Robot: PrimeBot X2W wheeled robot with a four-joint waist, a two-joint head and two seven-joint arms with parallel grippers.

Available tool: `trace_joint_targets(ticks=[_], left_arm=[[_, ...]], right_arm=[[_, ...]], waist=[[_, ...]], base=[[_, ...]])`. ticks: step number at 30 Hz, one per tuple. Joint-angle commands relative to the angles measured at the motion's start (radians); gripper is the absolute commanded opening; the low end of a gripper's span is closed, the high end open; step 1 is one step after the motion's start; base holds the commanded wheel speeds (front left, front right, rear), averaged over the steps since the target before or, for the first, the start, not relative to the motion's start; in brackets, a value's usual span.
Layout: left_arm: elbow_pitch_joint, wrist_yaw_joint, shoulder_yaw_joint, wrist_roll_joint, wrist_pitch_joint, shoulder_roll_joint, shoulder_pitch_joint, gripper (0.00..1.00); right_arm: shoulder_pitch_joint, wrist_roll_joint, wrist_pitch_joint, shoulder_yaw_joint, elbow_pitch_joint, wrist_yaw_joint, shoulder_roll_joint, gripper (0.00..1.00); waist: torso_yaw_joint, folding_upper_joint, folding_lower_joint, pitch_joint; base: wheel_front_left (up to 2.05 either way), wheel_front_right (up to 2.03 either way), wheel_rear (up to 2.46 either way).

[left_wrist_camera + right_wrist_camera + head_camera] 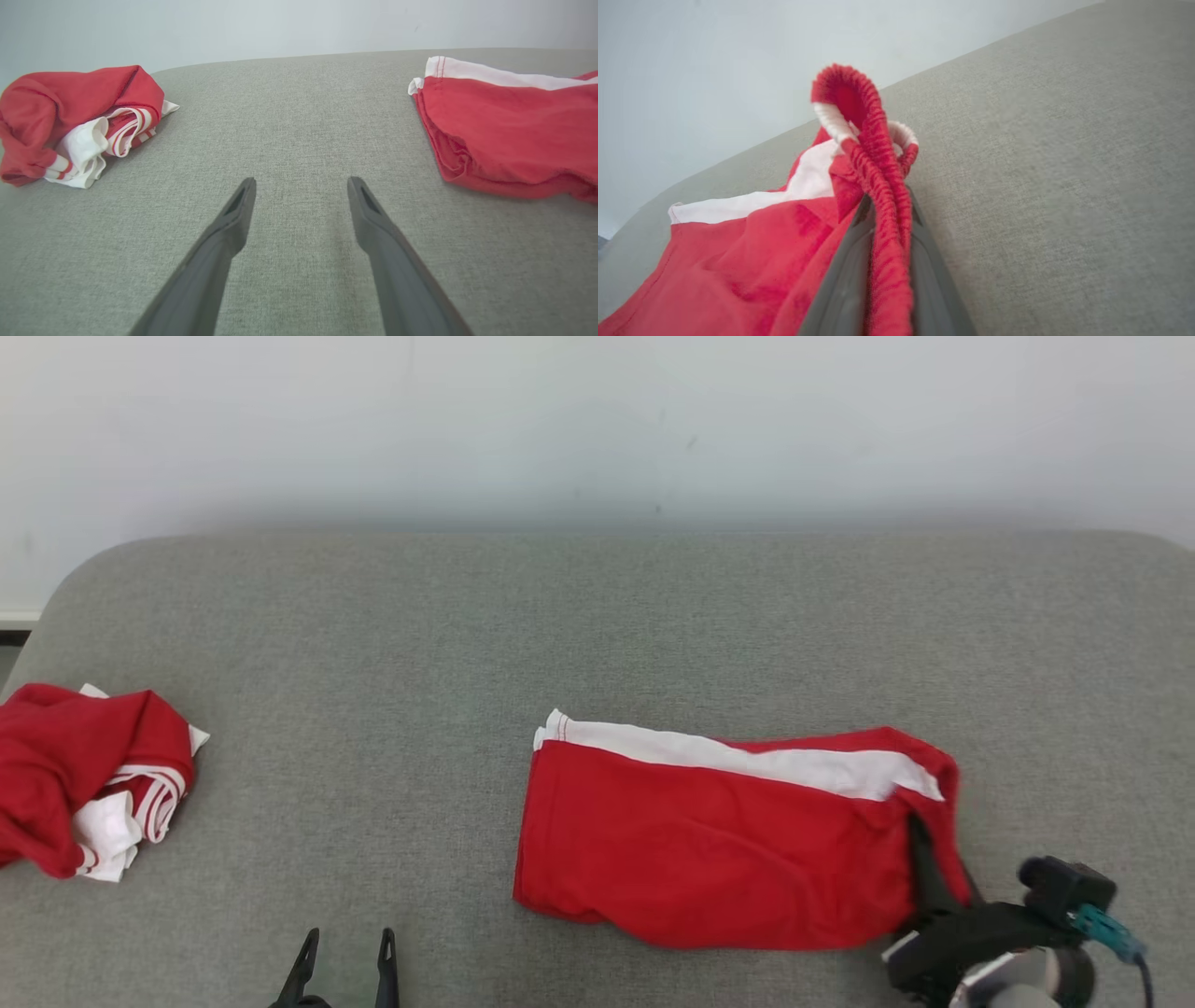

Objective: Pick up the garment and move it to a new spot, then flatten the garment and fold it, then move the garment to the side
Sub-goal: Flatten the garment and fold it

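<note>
The folded red cotton shorts with a white side stripe [719, 840] lie flat, right of centre on the grey woven cushion [597, 616]. The right gripper [888, 203] is clamped on their ribbed elastic waistband, so I judge the folding unfinished and a further fold in hand; it calls for a drag or lift that keeps the layers together. The left gripper [301, 182] hovers spread wide over bare cushion. A crumpled red-and-white garment [84, 775] sits far left; the cushion bears both

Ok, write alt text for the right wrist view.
The right tool is shut on the red elastic waistband of a red-and-white garment, which lies on a grey cushioned surface before a pale wall.
</note>
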Motion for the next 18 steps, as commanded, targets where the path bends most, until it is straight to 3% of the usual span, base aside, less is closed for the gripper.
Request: trace_joint_targets(ticks=[1, 9, 13, 18], left_arm=[[-0.003, 0.001, -0.001, 0.007, -0.003, -0.001, 0.009, 1.0], [-0.004, 0.007, -0.019, -0.011, -0.003, -0.001, 0.011, 1.0], [-0.002, 0.013, -0.033, -0.019, -0.003, -0.001, 0.007, 1.0], [0.001, 0.013, -0.049, -0.024, -0.003, -0.001, 0.002, 1.0]], right_arm=[[-0.014, 0.026, 0.0, 0.034, -0.017, 0.0, 0.006, 0.0], [-0.055, 0.236, 0.051, 0.272, -0.135, 0.001, -0.023, 0.0], [-0.087, 0.282, 0.075, 0.358, -0.156, 0.001, -0.026, 0.0], [-0.138, 0.277, 0.081, 0.436, -0.093, 0.001, 0.0, 0.0]], waist=[[-0.008, -0.0001, 0.0001, -0.004], [0.008, -0.0001, 0.0001, 0.001], [0.036, -0.0001, 0.0001, 0.002], [0.09, -0.0001, 0.0001, 0.002]], base=[[0.0, 0.0, 0.0], [0.0, 0.0, 0.0], [0.0, 0.0, 0.0], [0.0, 0.0, 0.0]])
